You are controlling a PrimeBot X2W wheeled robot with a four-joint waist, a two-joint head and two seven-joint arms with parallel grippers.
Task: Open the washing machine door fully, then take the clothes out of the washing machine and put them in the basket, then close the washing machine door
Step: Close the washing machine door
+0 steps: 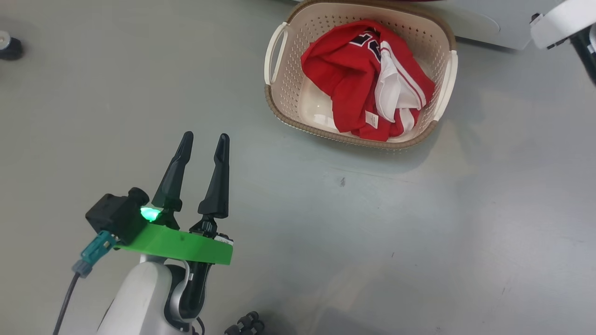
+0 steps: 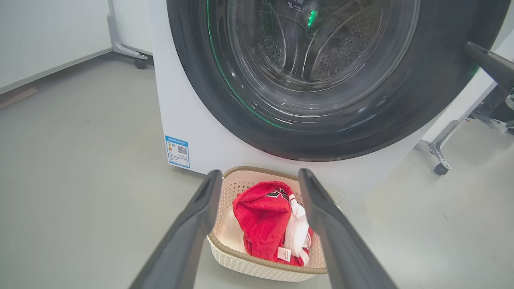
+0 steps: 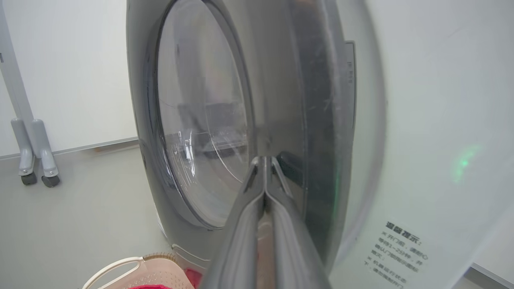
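My left hand sits at the lower left of the head view. Its two dark fingers are spread wide apart with nothing between them, and it hangs over the bare grey floor.

The basket stands on the floor at the upper middle of that view, well apart from the left hand. The clothes lie bunched inside it: red fabric with a white panel and striping on the right side of the heap, and a small white tag near the bottom edge. In the left wrist view the basket shows between the spread fingers, just in front of the washing machine. A small blue label sits low on the machine's white front.

The washing machine door fills the top of the left wrist view. Its black rim lies over the opening, and the steel drum shows through the glass. I cannot tell whether the door is latched.

My right hand has its fingers pressed tight together and grips nothing. In the right wrist view its tips are at the middle of the frame, right at the edge of the door's rim beside a dark recess. Whether they actually touch the rim I cannot tell.
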